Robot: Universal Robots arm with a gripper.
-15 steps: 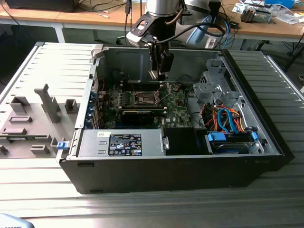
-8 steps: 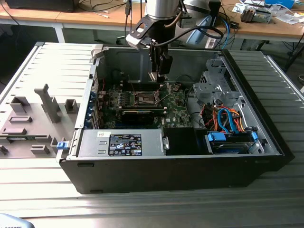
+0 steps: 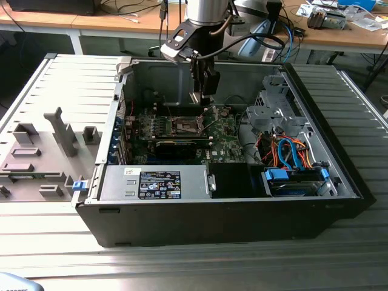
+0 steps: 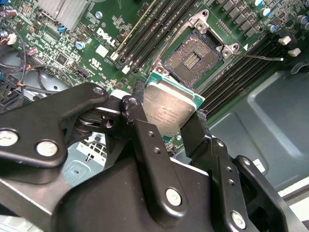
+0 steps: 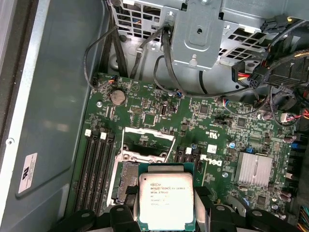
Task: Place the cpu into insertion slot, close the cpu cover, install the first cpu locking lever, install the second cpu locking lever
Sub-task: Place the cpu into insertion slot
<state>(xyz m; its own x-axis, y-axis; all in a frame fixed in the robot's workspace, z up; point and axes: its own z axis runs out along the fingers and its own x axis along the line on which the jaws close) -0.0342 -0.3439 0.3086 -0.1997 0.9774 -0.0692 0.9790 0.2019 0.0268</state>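
Cpu [image 4: 169, 108] gripped in the hand [image 3: 204, 96] above the motherboard [image 3: 224, 136].
In the exterior view the hand hung inside the open computer case [image 3: 242, 212], at about one o'clock from the insertion slot [image 3: 185, 126]. In the second wrist view its fingers [image 4: 145, 133] were clamped on two opposite edges of the cpu, held clear of the bare insertion slot [image 4: 192, 60]. In the first wrist view the cpu [image 5: 166, 200] overlapped the socket's edge, metal top showing.

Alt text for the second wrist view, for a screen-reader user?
The gripper clamps the cpu between its black jaws, silvery top showing, near the empty insertion slot on the green motherboard. Long black memory slots flank the slot.
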